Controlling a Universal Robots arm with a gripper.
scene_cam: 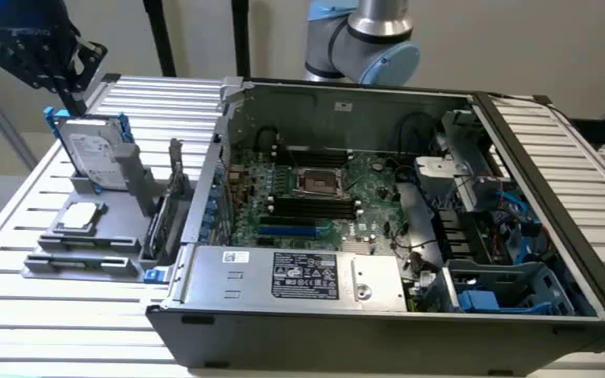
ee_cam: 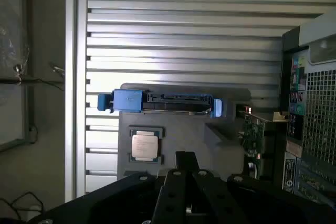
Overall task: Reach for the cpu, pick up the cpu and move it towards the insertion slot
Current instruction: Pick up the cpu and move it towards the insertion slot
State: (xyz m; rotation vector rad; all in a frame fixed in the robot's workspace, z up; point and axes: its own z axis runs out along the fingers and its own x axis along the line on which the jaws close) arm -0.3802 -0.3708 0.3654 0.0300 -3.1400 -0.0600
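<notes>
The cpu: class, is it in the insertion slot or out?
Out. The cpu lies flat on the grey holder beside the case; the insertion slot is inside it.

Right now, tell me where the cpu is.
The cpu lies flat in the grey holder at the exterior view's left, next to the upright hard drive, outside the computer case.

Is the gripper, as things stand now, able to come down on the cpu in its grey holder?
Probably yes. The cpu lies flat and uncovered in the grey holder, open from above. The upright hard drive stands beside it, apart, so the gripper should keep off it.
</notes>
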